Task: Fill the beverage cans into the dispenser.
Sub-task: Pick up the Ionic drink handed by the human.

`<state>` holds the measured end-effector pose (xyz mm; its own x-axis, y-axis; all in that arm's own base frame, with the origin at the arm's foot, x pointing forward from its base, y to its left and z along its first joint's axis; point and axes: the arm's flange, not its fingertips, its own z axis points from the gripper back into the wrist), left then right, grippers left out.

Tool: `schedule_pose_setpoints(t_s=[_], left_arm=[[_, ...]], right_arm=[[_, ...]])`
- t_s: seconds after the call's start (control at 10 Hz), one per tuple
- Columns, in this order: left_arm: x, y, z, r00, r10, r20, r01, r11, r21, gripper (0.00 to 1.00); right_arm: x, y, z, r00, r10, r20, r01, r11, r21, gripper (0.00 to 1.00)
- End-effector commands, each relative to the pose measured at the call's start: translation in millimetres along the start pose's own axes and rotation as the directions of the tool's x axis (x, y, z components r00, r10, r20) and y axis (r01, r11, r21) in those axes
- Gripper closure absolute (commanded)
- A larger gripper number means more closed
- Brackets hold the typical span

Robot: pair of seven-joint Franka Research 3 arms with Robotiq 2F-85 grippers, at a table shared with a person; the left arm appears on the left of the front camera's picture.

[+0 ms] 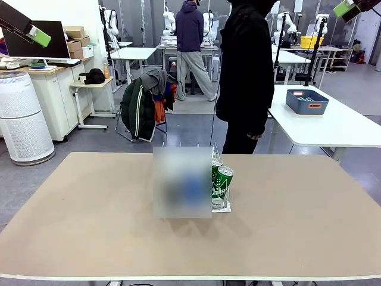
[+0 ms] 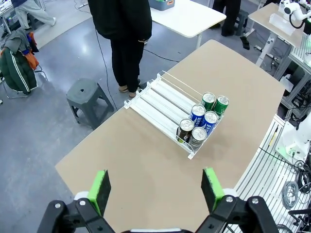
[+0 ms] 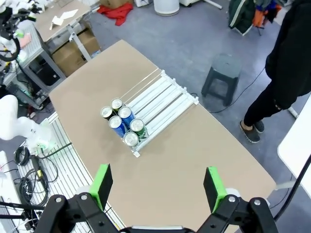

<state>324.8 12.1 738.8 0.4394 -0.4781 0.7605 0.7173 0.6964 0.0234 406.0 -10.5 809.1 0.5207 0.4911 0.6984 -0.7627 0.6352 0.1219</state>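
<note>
Several beverage cans (image 2: pixel 203 119) stand bunched at one end of the dispenser (image 2: pixel 158 99), in three lanes: green, blue, and dark ones. The white rack lies mid-table, and the rest of its lanes are bare. In the right wrist view the same cans (image 3: pixel 122 125) fill the dispenser's (image 3: pixel 165 94) near end. From the front, two green cans (image 1: pixel 221 180) show beside a blurred patch. My left gripper (image 2: pixel 156 187) hangs high above the table, open and holding nothing; it appears top left (image 1: pixel 37 34). The right gripper (image 3: pixel 158 187) is likewise open and high, top right (image 1: pixel 346 8).
A person in black (image 1: pixel 244 71) stands at the table's far edge. A grey stool (image 2: pixel 87 99) sits on the floor beside that edge. A white table with a blue bin (image 1: pixel 306 101) stands behind on the right. Bare tabletop (image 1: pixel 89 202) surrounds the rack.
</note>
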Motion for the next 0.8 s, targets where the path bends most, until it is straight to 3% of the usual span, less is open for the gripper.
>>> schedule_pose_setpoints(t_s=[0.0,0.3,0.4,0.7], left_arm=[[-0.3,1.9,-0.3,1.000,-0.017,0.008,0.018,1.000,-0.019,0.00],[-0.3,1.9,-0.3,1.000,-0.017,0.008,0.018,1.000,-0.019,0.00],[-0.3,1.9,-0.3,1.000,-0.017,0.008,0.018,1.000,-0.019,0.00],[-0.3,1.9,-0.3,1.000,-0.017,0.008,0.018,1.000,-0.019,0.00]], right_arm=[[-1.7,-6.3,12.3,0.999,0.051,0.019,-0.052,0.997,0.049,0.00],[-3.2,-8.4,11.5,0.997,0.052,0.051,-0.053,0.999,0.011,0.00],[-2.2,-1.0,13.7,0.999,0.051,0.013,-0.052,0.998,0.029,0.00],[-2.2,-1.0,13.7,0.999,0.051,0.013,-0.052,0.998,0.029,0.00]])
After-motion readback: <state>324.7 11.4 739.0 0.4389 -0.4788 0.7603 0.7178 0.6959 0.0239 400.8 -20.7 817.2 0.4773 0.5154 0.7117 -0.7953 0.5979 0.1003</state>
